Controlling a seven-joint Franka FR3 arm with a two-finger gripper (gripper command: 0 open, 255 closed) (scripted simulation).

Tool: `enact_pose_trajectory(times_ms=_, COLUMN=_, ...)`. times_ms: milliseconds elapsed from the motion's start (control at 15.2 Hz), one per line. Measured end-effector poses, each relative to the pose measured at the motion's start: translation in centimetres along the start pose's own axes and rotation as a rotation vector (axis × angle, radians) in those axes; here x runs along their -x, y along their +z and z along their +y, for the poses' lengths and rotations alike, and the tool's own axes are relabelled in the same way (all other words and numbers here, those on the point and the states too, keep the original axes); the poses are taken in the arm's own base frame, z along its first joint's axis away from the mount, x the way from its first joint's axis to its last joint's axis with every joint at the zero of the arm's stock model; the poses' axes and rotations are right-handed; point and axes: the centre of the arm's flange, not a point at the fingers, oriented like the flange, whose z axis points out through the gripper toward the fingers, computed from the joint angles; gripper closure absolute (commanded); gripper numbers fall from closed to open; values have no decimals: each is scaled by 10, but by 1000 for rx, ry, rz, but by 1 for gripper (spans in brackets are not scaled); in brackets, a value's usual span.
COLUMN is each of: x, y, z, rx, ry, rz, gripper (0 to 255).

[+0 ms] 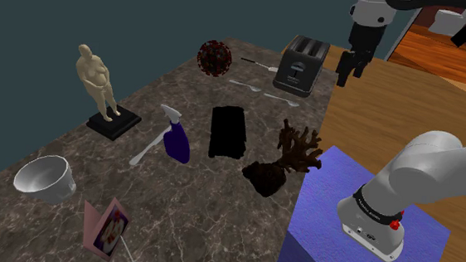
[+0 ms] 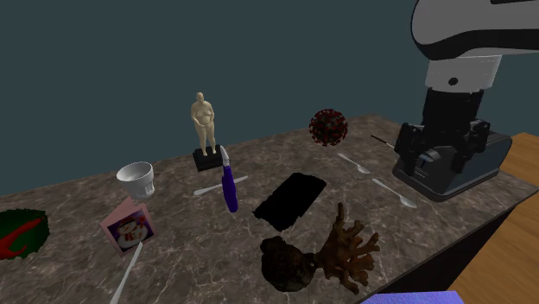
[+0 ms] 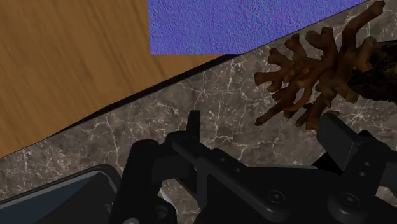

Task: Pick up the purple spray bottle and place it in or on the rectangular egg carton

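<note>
A dark veined stone counter [image 1: 193, 207] runs beneath a plain teal-grey wall, with wood flooring [image 1: 390, 111] along its edge and the blue stand [image 1: 322, 206] close against it. The purple spray bottle [image 1: 176, 139] stands near the middle of the counter, white trigger head on top, with a pale spoon [image 1: 145, 152] lying just beside its base. The rectangular egg carton [image 1: 227, 131], drawn flat black, lies near the bottle on the shoulder view's right, apart from it, and a brown branching coral piece [image 1: 286, 161] sits beyond the carton, towards the stand. A beige figurine [image 1: 97, 80] on a black base stands on the bottle's other side, and a white bowl [image 1: 46, 178] and a pink card [image 1: 107, 226] lie further along the counter. The gripper [image 1: 350, 71] hangs above the toaster [image 1: 302, 65] at the counter's far end, well apart from the bottle, its fingers [image 3: 193, 125] standing apart with nothing between them. A spiky dark red ball [image 1: 214, 58] rests near the toaster.
</note>
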Motion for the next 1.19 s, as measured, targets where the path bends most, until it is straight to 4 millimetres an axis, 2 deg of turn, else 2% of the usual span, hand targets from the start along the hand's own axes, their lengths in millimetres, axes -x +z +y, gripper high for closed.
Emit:
enact_pose_trajectory(times_ms=132, x=-4, y=2, z=-5, rx=0, ry=-4, rz=1, gripper=0)
enact_pose_trajectory(times_ms=396, x=-29, y=7, z=-39, rx=-4, ry=-31, rz=12, gripper=0)
enact_pose_trajectory(times_ms=924, x=-84, y=21, z=-124, rx=-14, ry=-91, rz=36, gripper=0)
enact_pose_trajectory(times_ms=1188, x=-112, y=21, z=-169, rx=-19, ry=-121, rz=49, gripper=0)
